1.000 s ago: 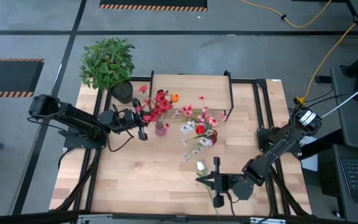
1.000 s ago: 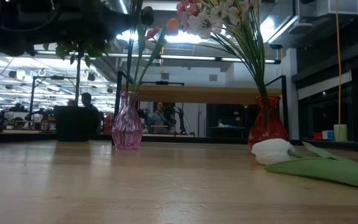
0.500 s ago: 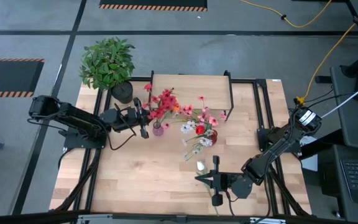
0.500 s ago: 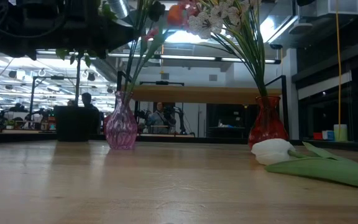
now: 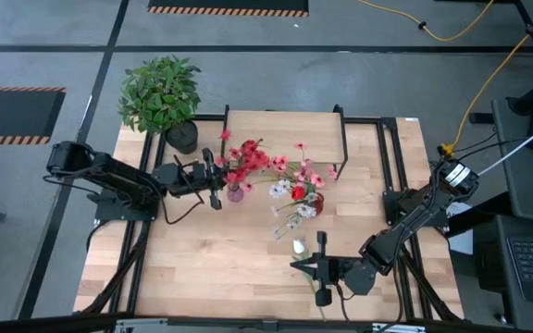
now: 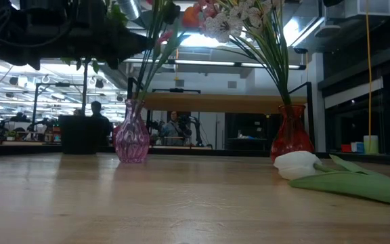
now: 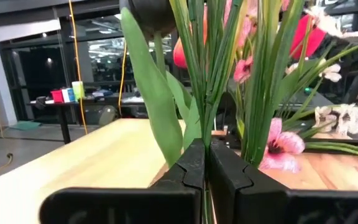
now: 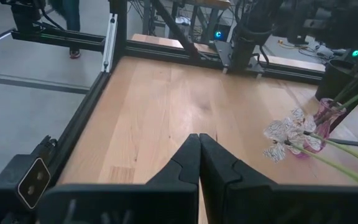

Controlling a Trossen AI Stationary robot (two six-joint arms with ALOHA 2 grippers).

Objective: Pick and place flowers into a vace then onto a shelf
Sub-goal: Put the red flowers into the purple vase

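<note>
Legible text, labels, brands, numbers, signs: none. No lettering or marking can be read on any surface in the high, low or either wrist view.

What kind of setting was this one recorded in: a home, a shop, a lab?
Most likely a robotics lab or open workshop. The wooden table sits in a black metal frame on grey floor marked with hazard stripes; a yellow cable trails across it, and workstations with people fill the background.
</note>
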